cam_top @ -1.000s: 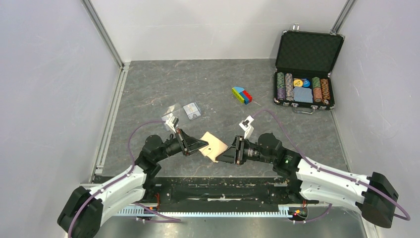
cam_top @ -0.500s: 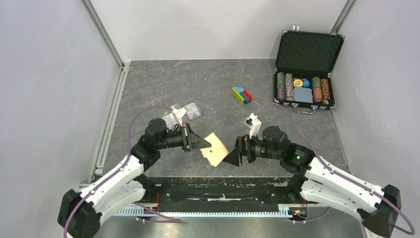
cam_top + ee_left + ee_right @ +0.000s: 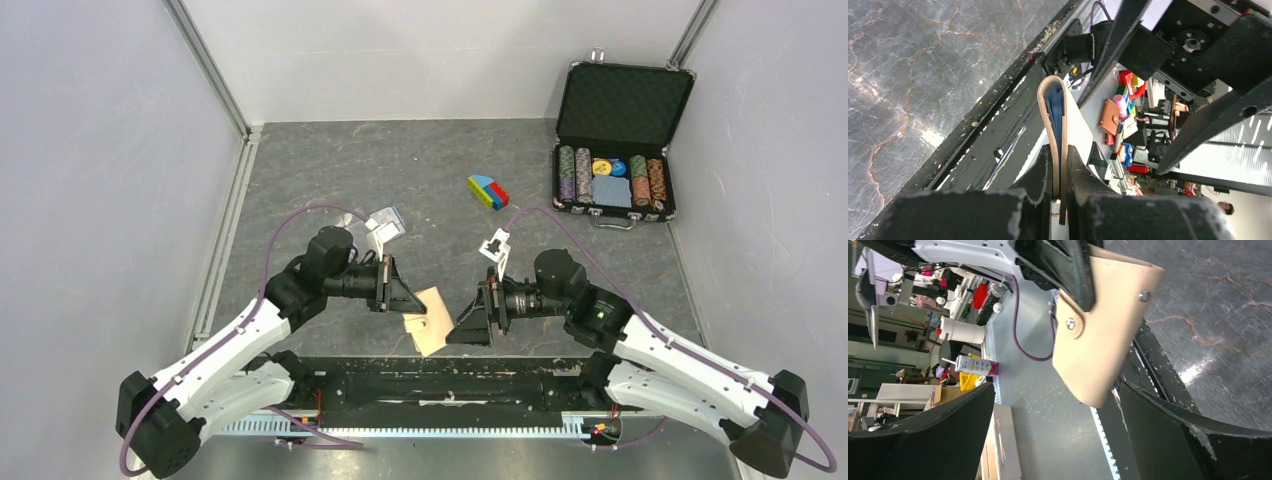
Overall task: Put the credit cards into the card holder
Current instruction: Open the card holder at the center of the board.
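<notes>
The left jaws pinch the tan card holder (image 3: 428, 318) by one edge, lifting it off the desk (image 3: 450, 170). The right jaws stand wide just beside it, gripping nothing. The credit cards (image 3: 388, 222) lie well behind the left jaws, not yet inserted.

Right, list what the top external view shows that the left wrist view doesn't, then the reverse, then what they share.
Only top external: the pale grey translucent credit cards beyond the left arm, the open black poker-chip case, the small multicoloured block. Only left wrist: the blue inner lining of the tan leather-like folding card holder, seen edge-on. Both: that card holder pinched in the left gripper, and the grey marbled table.
</notes>
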Tool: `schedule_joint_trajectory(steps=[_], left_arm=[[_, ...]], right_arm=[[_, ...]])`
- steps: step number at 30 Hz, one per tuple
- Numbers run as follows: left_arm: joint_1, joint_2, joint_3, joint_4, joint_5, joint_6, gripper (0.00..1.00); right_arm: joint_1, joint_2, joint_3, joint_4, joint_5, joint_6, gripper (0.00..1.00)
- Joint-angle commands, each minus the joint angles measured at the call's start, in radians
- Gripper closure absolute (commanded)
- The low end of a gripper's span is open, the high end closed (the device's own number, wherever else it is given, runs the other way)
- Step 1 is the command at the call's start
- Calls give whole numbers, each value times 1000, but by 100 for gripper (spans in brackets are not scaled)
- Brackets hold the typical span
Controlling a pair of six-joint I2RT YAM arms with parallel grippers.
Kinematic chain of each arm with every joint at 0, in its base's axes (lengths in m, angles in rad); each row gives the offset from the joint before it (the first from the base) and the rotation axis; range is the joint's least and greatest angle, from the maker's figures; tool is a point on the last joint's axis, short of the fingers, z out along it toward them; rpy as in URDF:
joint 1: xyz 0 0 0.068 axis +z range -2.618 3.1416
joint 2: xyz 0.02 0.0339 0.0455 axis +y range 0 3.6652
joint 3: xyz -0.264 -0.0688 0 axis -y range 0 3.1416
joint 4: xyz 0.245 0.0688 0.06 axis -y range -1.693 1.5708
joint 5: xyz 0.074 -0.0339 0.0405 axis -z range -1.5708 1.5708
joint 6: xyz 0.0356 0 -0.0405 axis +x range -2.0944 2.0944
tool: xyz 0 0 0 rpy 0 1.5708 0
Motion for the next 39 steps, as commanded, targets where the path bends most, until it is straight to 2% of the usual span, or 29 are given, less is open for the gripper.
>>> schedule_joint_trajectory(steps=[1,7,11,14,17,18,19,21,22,24,27,29,33,39], left_arm=[[-5,-31,10,-4,-17,46,98],[-26,-40,-7,77,92,9,98],[-55,-55,-19,117,109,-24,98],[-65,-74,-34,155,103,-57,98],[-66,-88,-44,160,82,-67,97],[-66,-90,-48,159,73,-70,92],[-66,-91,-50,152,60,-71,83],[-66,-93,-46,110,2,-64,48],[-66,-95,-34,68,-41,-46,35],[-66,-96,4,-53,-157,-11,23],[-67,-75,73,-268,-364,20,20],[-76,-51,95,-341,-435,11,21],[-174,-4,127,-382,-562,-23,22],[-377,166,238,-419,-745,-78,28]], right_arm=[[-5,-24,9,67,-33,10,2],[-7,55,14,32,9,2,3],[-7,102,-17,156,-36,83,14],[1,124,-69,344,-83,190,41],[3,130,-81,385,-89,206,86],[3,123,-81,373,-81,199,96],[3,115,-81,356,-71,190,100],[3,97,-77,311,-41,169,100],[3,88,-73,278,-15,152,100],[2,70,-59,190,55,117,100],[2,43,-53,73,165,98,100],[3,35,-55,29,223,100,100],[1,33,-55,-18,296,107,100],[3,43,-61,-22,321,125,100]])
